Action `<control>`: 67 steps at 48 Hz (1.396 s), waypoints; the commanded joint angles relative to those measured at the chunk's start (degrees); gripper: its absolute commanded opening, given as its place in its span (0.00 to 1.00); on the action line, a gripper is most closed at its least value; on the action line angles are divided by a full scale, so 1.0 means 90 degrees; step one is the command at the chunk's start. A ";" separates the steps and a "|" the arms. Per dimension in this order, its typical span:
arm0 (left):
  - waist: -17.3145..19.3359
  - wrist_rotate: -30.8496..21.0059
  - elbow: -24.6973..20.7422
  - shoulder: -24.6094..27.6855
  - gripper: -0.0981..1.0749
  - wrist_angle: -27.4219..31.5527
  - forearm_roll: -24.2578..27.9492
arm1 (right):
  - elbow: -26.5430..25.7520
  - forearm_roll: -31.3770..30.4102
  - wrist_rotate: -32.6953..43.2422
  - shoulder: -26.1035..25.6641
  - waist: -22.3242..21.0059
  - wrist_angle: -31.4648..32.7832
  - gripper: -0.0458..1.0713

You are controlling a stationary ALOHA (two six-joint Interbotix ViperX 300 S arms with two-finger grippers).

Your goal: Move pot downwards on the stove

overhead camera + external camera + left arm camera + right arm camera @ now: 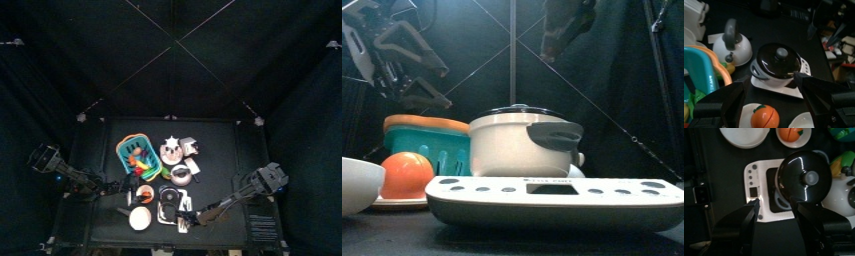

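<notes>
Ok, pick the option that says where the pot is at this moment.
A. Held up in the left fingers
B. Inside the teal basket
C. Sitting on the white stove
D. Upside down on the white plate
C: the pot, its dark lid on, sits on the white stove, with both sets of fingers open and clear of it.

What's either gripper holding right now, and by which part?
Nothing. The left gripper and right gripper are both open and empty on either side of the pot on the stove.
</notes>
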 commanded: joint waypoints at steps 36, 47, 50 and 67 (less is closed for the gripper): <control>0.0029 0.0010 -0.0391 0.0566 0.94 -0.0264 0.0049 | 0.1602 -0.3799 0.5928 -0.0352 0.0254 -0.0889 0.80; 0.0029 0.0000 -0.0371 0.0557 0.85 -0.0459 -0.0039 | 0.2012 -0.3936 0.6455 -0.0557 0.0264 -0.0850 0.61; 0.0039 0.0000 -0.0391 0.0576 0.79 -0.0459 -0.0088 | 0.2002 -0.3955 0.6455 -0.0508 0.0254 -0.0908 0.52; 0.0244 0.0000 -0.0674 0.0781 0.52 -0.0479 -0.0303 | 0.1582 -0.3965 0.6377 -0.0098 0.0205 -0.1299 0.28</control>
